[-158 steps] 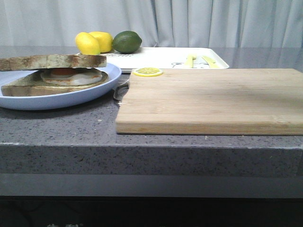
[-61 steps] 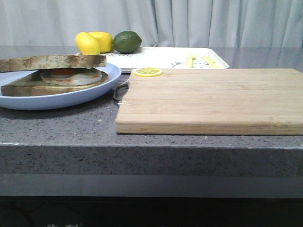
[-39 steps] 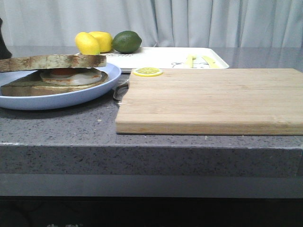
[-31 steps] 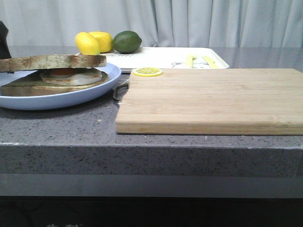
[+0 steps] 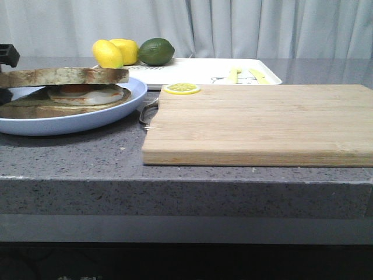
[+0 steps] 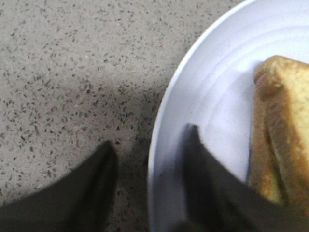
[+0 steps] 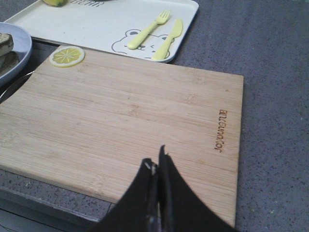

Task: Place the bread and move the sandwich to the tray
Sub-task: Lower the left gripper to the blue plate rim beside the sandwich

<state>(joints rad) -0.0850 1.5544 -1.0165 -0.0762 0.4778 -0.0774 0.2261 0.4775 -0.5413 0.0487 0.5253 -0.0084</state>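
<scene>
The sandwich (image 5: 70,93) lies on a pale blue plate (image 5: 87,121) at the left of the counter: a bottom slice, a fried egg, and the bread (image 5: 64,75) lying on top. In the left wrist view my left gripper (image 6: 150,137) is open and straddles the plate rim (image 6: 166,121). One finger is over the counter and the other over the plate, close to the crust (image 6: 282,130). My right gripper (image 7: 154,157) is shut and empty above the near edge of the cutting board. The white tray (image 5: 198,70) lies behind the board.
A wooden cutting board (image 5: 262,122) fills the middle and right, with a lemon slice (image 5: 182,88) at its far left corner. Two lemons (image 5: 113,52) and a lime (image 5: 156,51) sit at the tray's left end. A yellow fork (image 7: 147,30) and knife (image 7: 168,39) lie on the tray (image 7: 87,24). A metal piece (image 5: 148,111) lies between plate and board.
A dark part of my left arm has come into the front view at the left edge beside the plate. The sandwich has shifted slightly left. The right arm has moved sideways and down.
</scene>
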